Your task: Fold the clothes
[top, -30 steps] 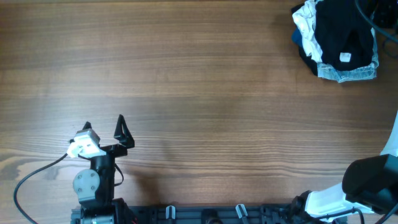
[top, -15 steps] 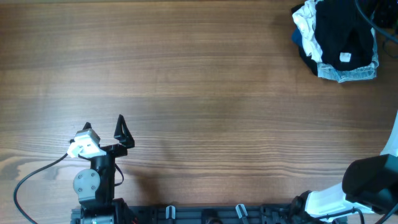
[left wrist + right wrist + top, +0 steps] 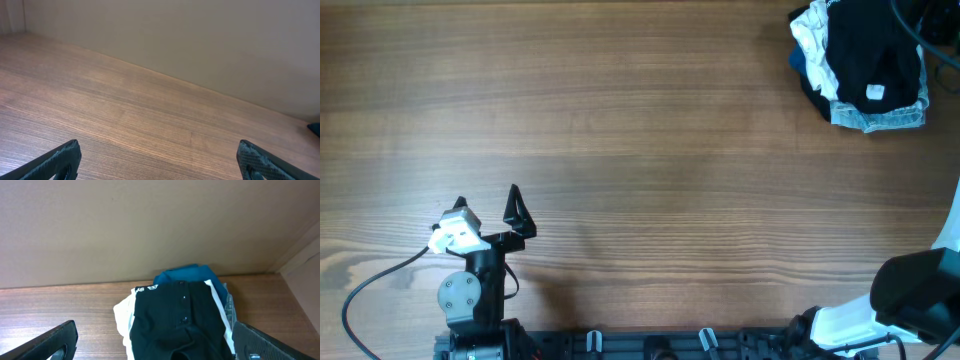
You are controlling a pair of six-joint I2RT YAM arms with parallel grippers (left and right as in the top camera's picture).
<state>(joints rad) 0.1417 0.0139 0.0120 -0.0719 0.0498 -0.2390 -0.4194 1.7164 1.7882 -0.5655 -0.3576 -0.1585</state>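
Note:
A pile of clothes (image 3: 865, 60) lies at the table's far right corner: a black garment on top, with white, blue and light denim pieces under it. In the right wrist view the pile (image 3: 175, 320) sits just ahead, between the spread fingers of my right gripper (image 3: 154, 330), which is open and empty. My left gripper (image 3: 487, 197) is open and empty near the front left edge, far from the pile. The left wrist view shows its gripper (image 3: 159, 147) with only bare wood between the fingers.
The wooden table (image 3: 650, 150) stretches between the two arms. A plain wall (image 3: 150, 225) stands behind the pile. The right arm's base (image 3: 910, 290) is at the front right corner. A black cable (image 3: 380, 280) loops by the left arm.

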